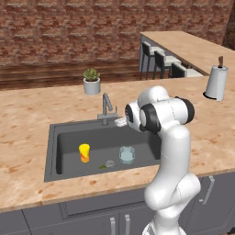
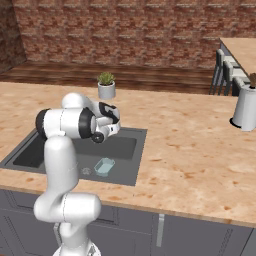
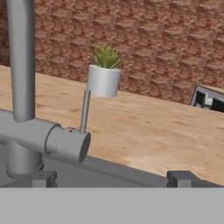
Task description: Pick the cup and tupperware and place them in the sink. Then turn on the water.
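Fingers spread wide and empty, just short of the faucet.

Its thin lever rises upright between the fingertips; the side knob points toward the right one. Beyond the fingers a potted succulent stands on the tabletop. In the sink, the cup stands upright, the tupperware lying flat near it.

Light: bright, even, no clear source.
Shadows: faint, soft inside sink.
Glare: hardly any.
Sharpness: rendered, slightly soft and pixelated throughout.
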